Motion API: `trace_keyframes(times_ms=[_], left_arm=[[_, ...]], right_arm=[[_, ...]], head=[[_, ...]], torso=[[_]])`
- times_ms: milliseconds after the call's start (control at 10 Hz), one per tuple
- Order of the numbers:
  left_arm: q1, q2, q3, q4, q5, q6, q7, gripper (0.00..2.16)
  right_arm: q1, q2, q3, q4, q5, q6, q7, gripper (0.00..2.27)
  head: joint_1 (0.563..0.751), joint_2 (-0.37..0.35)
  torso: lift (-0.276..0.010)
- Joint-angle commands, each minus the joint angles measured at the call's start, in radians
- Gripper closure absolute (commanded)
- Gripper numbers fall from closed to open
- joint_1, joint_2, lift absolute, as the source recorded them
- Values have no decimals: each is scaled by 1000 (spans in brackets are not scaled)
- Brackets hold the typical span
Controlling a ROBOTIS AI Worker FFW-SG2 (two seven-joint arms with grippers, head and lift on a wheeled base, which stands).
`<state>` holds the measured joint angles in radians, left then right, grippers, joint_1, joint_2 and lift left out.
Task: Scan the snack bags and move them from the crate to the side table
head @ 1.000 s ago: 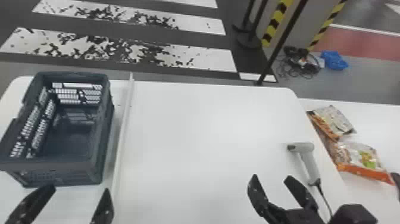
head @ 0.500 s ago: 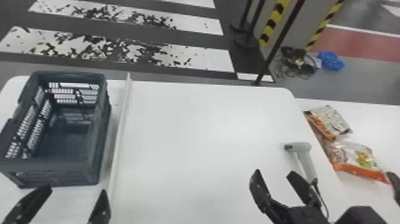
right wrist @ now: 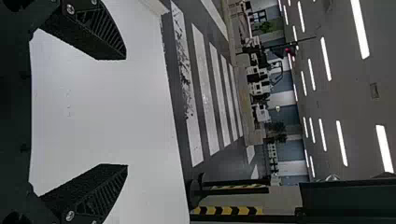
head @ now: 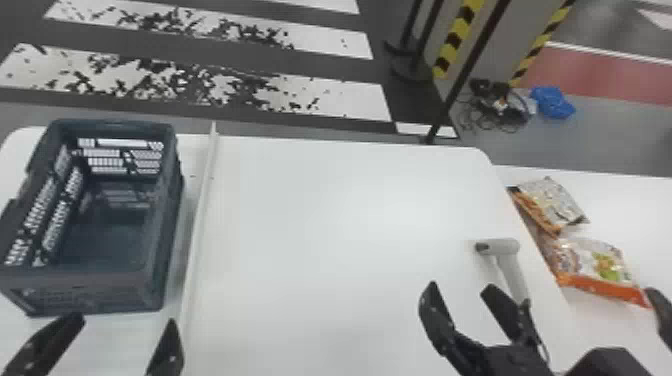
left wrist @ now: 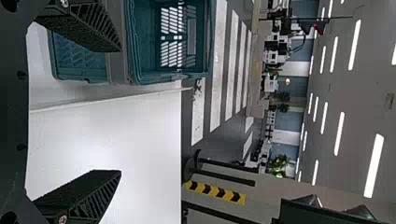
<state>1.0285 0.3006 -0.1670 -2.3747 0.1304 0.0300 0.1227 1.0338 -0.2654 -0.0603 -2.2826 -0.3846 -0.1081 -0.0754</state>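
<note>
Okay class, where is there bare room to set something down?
The wide middle of the white table, between the long strip and the scanner. Another patch lies right of the farther snack bag, on the side table. Crowded: around the scanner, with the right gripper close by.

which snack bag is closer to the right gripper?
The orange-fronted bag, at the table's near side; the paler bag lies beyond it, farther from the right gripper.
</note>
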Motion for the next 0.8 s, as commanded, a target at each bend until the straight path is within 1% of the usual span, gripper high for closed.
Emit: trace_keyframes(times_ms=[0,700], left_arm=[[-1,0,-2,0,0,0,0,60],[-1,-5,-9,3,0,-3,0,56]], right_arm=[[2,0,-1,0,-2,-9,0,107],[3,-5,-1,0,-11,-15,0,107]], head=[[695,-228],[695,-235]], torso=[[-87],[-87]])
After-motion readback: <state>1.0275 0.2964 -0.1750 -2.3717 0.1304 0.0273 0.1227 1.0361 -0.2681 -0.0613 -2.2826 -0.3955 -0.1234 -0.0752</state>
